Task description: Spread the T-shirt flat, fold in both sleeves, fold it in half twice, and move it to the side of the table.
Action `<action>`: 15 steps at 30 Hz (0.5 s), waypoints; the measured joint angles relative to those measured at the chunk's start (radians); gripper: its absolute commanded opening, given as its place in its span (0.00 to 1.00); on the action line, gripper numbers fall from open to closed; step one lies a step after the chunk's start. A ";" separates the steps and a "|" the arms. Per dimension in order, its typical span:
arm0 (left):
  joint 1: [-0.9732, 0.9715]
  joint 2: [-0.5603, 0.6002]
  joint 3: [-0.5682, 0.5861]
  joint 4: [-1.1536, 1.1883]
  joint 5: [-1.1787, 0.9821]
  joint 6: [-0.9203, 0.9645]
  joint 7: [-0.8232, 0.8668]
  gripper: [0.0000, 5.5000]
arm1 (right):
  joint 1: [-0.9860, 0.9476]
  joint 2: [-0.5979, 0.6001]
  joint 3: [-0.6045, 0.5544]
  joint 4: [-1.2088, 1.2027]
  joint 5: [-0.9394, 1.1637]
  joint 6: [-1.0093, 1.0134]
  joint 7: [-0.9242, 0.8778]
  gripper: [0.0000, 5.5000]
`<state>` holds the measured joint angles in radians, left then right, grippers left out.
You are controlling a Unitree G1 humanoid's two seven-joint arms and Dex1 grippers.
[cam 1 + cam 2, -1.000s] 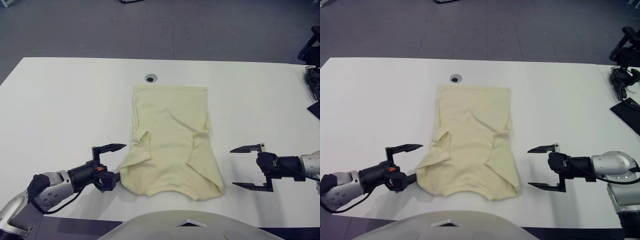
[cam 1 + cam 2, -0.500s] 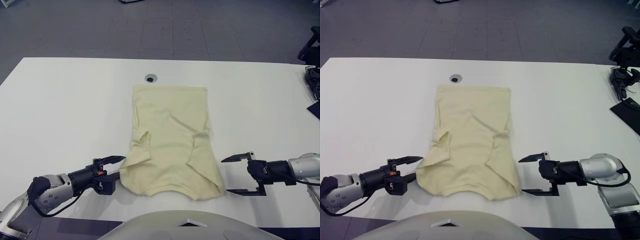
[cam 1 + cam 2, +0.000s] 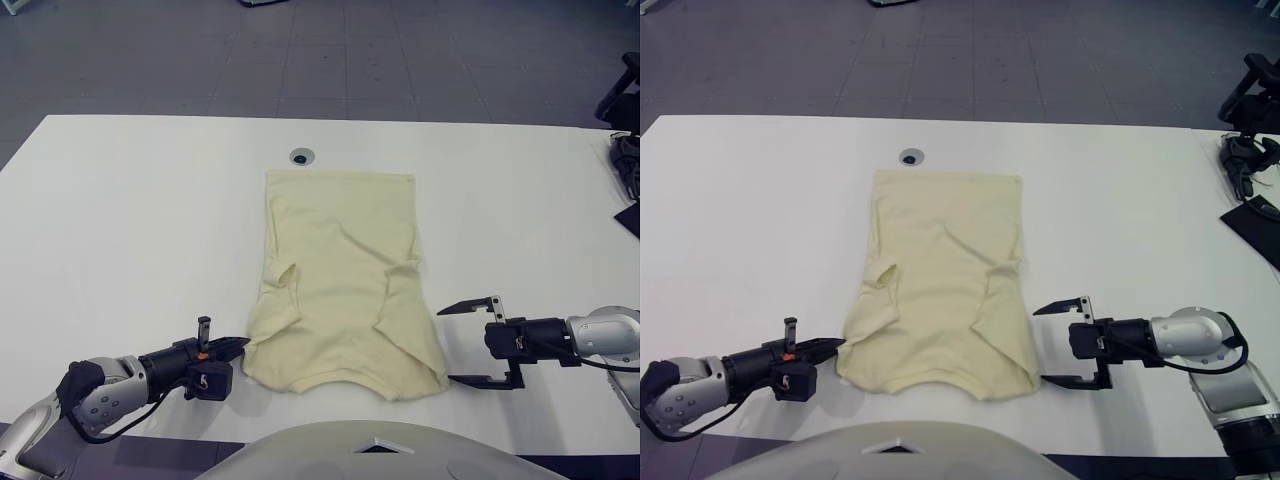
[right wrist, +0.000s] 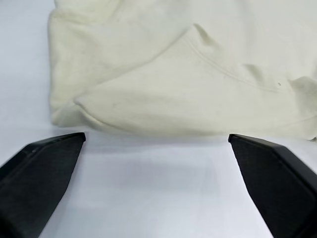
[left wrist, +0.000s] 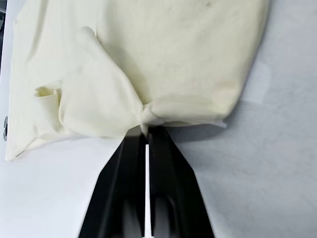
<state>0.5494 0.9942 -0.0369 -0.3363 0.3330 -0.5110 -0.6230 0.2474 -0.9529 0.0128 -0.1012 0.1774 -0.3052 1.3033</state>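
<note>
Lying near the middle of the white tabletop (image 3: 130, 220): pale yellow T-shirt (image 3: 345, 280), lengthwise away from the robot, its straight far edge just short of a small round cable port (image 3: 301, 156). Both sleeves are turned in over the body, with some creases around them, and the near end is wider and rounded. The left hand (image 3: 238, 345) is low at the near-left corner, fingers closed together with a bunch of the shirt's cloth pinched at their tips (the left wrist view shows the fabric gathered to a knot there). The right hand (image 3: 446, 345) is low just beside the near-right corner, fingers spread wide, one farther from the robot than the other, with bare tabletop between them and the cloth, so no contact. Dark gear (image 3: 628, 170) sits at the far right edge, well apart from the shirt.
</note>
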 measured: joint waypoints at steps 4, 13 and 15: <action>0.008 0.000 0.001 -0.011 -0.001 0.008 -0.002 0.00 | 0.002 -0.003 0.015 -0.023 0.000 -0.005 0.000 0.98; 0.018 0.000 0.001 -0.026 -0.008 0.015 -0.019 0.00 | 0.004 -0.014 0.040 -0.058 0.001 -0.019 0.003 0.79; 0.020 0.000 0.001 -0.026 -0.016 0.018 -0.022 0.00 | 0.002 -0.015 0.045 -0.066 0.000 -0.022 0.002 0.73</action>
<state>0.5693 0.9940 -0.0359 -0.3625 0.3174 -0.4929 -0.6453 0.2493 -0.9678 0.0577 -0.1669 0.1776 -0.3275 1.3055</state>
